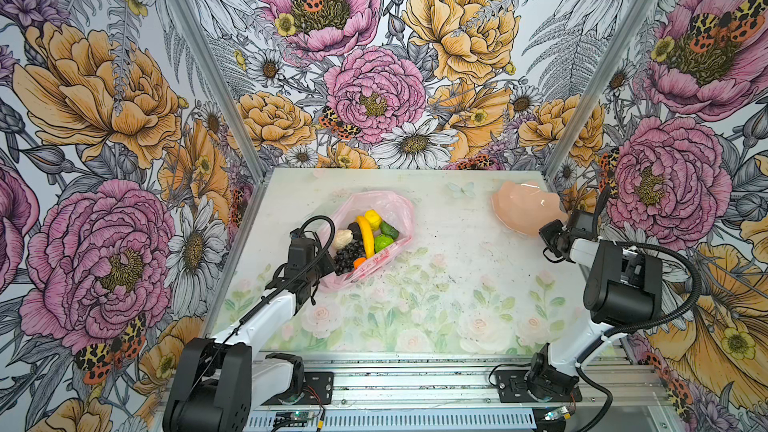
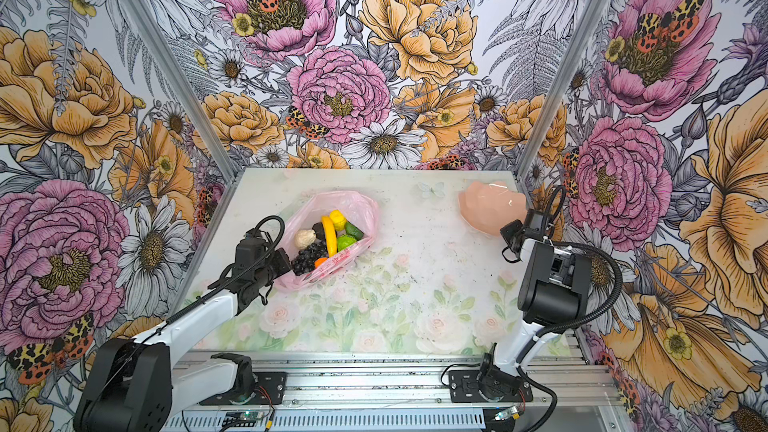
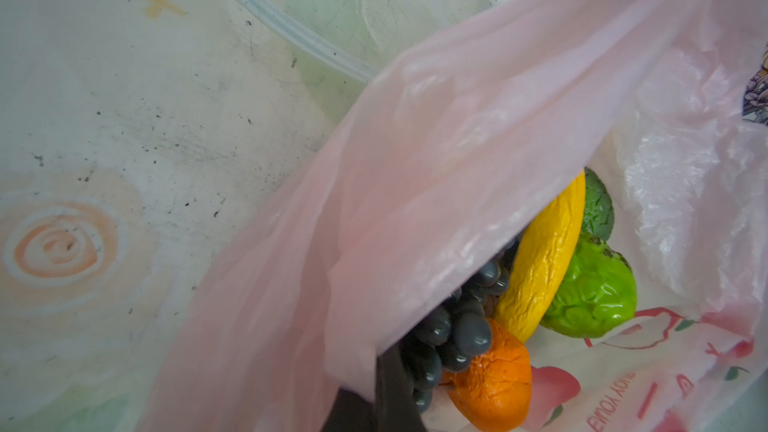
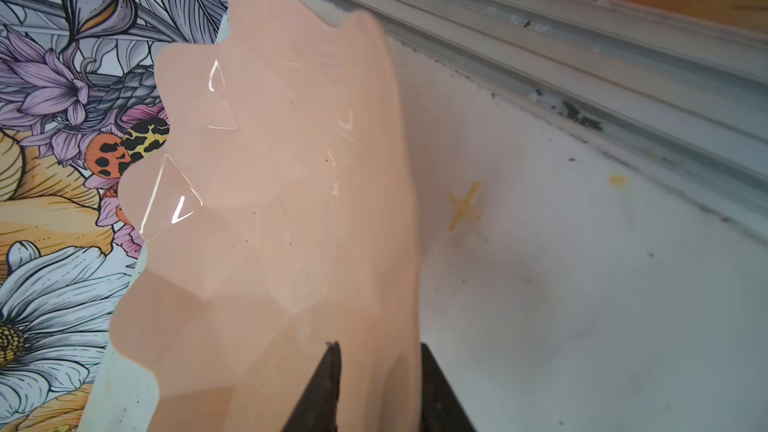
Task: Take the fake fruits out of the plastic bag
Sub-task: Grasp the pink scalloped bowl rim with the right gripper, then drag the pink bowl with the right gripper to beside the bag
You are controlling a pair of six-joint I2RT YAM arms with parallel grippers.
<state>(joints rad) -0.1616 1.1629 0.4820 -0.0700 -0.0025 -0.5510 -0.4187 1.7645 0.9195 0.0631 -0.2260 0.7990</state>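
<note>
Jaws: L gripper (image 2: 286,260) is pinched tight on the near rim of the pink bag (image 1: 395,205). R gripper (image 4: 380,351) is narrow, clamping the rim of 1 tilted peach bowl (image 1: 519,205) at far right of the table (image 1: 436,284). Bag lies open mid-left w/ 8 fruits (image 1: 365,243) inside: 1 banana (image 1: 366,234), 1 lemon (image 1: 372,219), 2 green ones (image 1: 389,228) (image 1: 384,243), 1 orange (image 1: 359,262), 1 grape bunch (image 1: 349,255), 1 black oval (image 1: 354,228), 1 cream lump (image 1: 343,238).

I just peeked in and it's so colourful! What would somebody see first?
First come the flower-printed walls, with giant blooms all round. Next, left of the middle of the table, the pink plastic bag lies open with the fake fruits bright inside. At the far right, the right pincer holds the peach bowl tipped up by its rim.
</note>
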